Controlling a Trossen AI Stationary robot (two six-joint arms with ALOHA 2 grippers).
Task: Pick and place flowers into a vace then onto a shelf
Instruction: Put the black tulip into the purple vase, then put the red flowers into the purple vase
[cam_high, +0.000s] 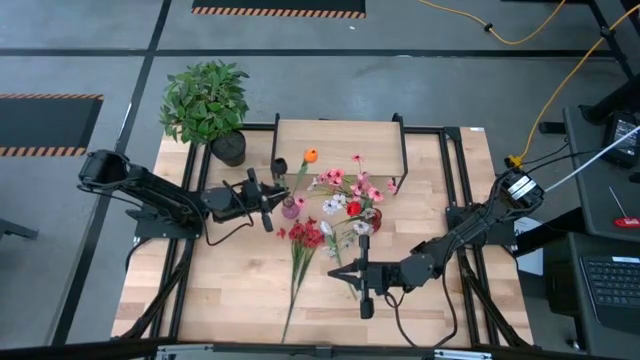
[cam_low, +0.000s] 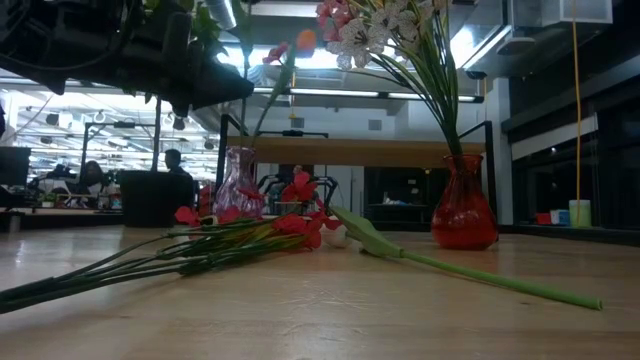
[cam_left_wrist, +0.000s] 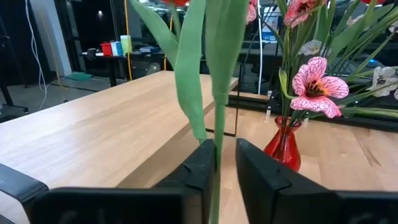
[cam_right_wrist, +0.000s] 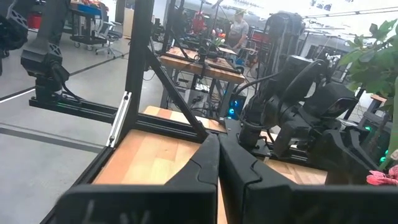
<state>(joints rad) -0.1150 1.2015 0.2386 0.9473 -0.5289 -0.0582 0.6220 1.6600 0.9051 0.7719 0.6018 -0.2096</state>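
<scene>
An orange-bloomed flower (cam_high: 310, 156) stands in a clear pinkish vase (cam_high: 290, 208), a dark flower's green stem (cam_left_wrist: 216, 124) rising between the slightly parted fingers of my left gripper (cam_high: 281, 205), which is level beside the vase. A red vase (cam_high: 372, 218) to the right holds several flowers (cam_high: 345, 190). More flowers (cam_high: 303, 245) lie flat on the table. My right gripper (cam_high: 338, 270) hovers shut near them, holding nothing. The shelf (cam_high: 340, 140) stands at the far side. My left gripper has the dark flower's stem (cam_left_wrist: 215, 177) upright between its fingers, which come at it level from the table's left and lie across it. The stem runs close along one finger (cam_left_wrist: 200, 165), with a gap to the other. I cannot tell whether it touches.
A bushy potted plant (cam_high: 205, 100) stands at the far left corner. A loose green stem (cam_low: 470, 272) lies on the table in front of the red vase (cam_low: 463, 205). Bare wood shows at the near left and near right.
</scene>
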